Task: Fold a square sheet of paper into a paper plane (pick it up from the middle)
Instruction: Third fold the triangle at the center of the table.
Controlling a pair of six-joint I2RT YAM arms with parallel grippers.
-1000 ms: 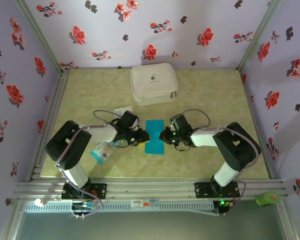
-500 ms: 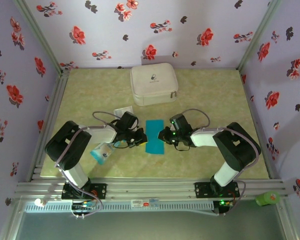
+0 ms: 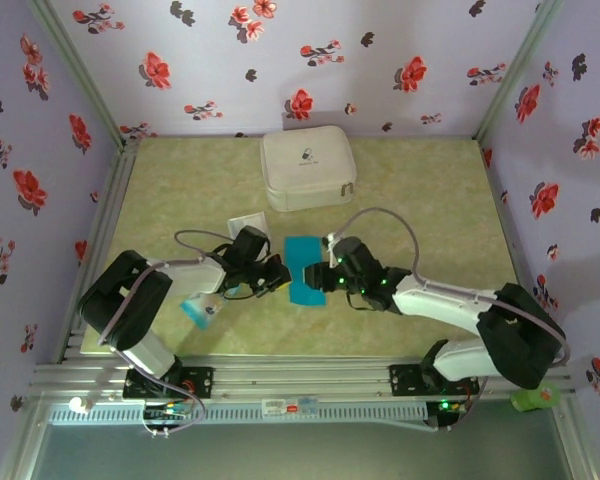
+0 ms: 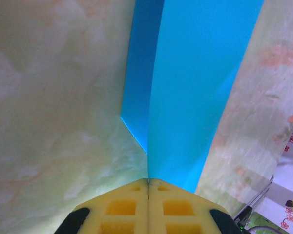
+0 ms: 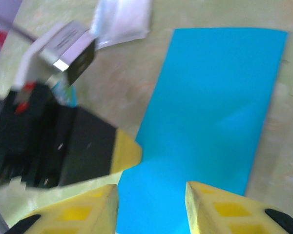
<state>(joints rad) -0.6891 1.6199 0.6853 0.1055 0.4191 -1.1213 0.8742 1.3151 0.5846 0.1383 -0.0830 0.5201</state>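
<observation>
Mid-desk, paper [image 3: 305,255] just halved — wing folds etc. undone; left end effector [image 4: 148,183] clamps its edge, right end effector [image 5: 151,190] half-open, empty.

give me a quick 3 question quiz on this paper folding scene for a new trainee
1. True or false: the right claw is clamped shut on the bright blue sheet of paper.
2. Multiple choice: what sits on the far part of the table, beyond the paper? A) a red metal box B) a white zipped fabric case C) a glass bowl
3. Fill in: the left claw has its yellow pads pressed ____ at the paper's edge.

Key: 1 false, its fingers stand apart over the paper. 2 B. 3 together.
</observation>
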